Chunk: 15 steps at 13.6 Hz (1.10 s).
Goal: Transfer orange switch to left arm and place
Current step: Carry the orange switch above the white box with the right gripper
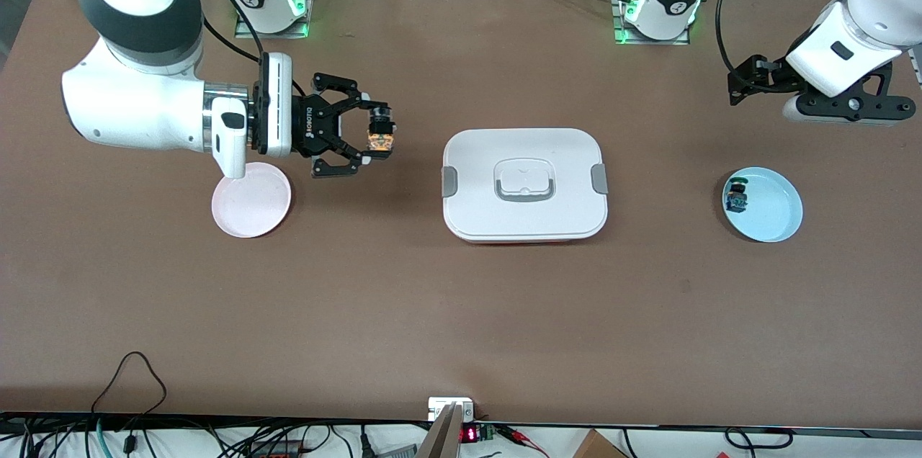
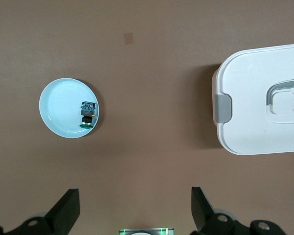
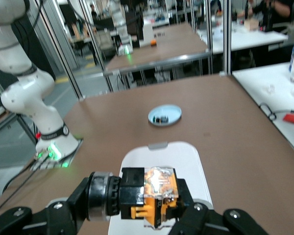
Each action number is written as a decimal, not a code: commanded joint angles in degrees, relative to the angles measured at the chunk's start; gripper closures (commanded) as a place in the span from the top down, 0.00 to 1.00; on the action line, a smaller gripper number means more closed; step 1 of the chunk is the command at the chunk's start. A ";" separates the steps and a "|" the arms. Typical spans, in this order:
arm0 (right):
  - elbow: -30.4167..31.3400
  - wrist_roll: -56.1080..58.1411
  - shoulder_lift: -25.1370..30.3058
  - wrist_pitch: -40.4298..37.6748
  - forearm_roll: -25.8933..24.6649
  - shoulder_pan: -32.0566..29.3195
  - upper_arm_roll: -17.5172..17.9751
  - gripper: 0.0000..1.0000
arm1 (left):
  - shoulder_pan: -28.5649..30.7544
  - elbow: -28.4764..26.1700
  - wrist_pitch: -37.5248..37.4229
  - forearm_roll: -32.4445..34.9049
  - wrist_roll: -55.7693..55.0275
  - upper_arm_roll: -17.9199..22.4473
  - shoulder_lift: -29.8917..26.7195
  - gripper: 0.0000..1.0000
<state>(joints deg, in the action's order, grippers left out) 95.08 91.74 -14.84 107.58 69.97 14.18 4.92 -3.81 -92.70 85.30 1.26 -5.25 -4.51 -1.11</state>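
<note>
My right gripper (image 1: 371, 134) is shut on the orange switch (image 1: 379, 132) and holds it in the air over the table, between a pink plate (image 1: 251, 200) and the white box (image 1: 525, 184). In the right wrist view the switch (image 3: 152, 196) lies sideways between the fingers, silvery end to one side, with the box (image 3: 161, 161) past it. My left gripper (image 1: 850, 109) hangs open and empty, high over the left arm's end of the table. In the left wrist view its fingers (image 2: 63, 210) stand wide apart above bare table, with the box (image 2: 264, 98) to one side.
A light blue plate (image 1: 774, 217) at the left arm's end holds a small switch with a green top (image 1: 736, 196). The plate (image 2: 59, 105) and that switch (image 2: 87, 115) also show in the left wrist view. The pink plate is empty.
</note>
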 commanded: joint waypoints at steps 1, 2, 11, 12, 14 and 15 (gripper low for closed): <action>1.33 4.49 -0.37 0.26 7.35 0.32 -0.09 0.02 | -0.41 2.53 -1.46 1.38 -0.63 0.03 1.46 1.00; 1.33 5.28 -0.98 0.18 9.38 0.41 -0.09 0.02 | -0.41 2.44 -1.46 1.38 -0.63 0.03 1.37 1.00; 1.25 12.41 -4.50 4.03 25.03 5.49 -0.18 0.02 | -0.41 3.05 -1.54 1.38 -0.55 0.12 1.55 1.00; 1.16 12.41 -4.50 5.35 25.30 5.94 -0.18 0.02 | -0.41 3.14 -1.54 1.38 -0.55 0.12 1.63 1.00; 0.90 12.32 -4.94 5.98 25.57 8.04 -0.18 0.02 | -0.50 3.14 -1.46 1.38 -0.63 0.12 1.55 1.00; 0.72 12.23 -5.11 6.41 25.83 8.92 -0.18 0.02 | -0.50 3.14 -1.46 1.38 -0.63 0.12 1.55 1.00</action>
<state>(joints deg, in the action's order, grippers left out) 96.18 103.05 -19.77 112.68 94.04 21.18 4.98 -3.81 -91.54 85.21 1.26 -5.25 -4.51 -0.36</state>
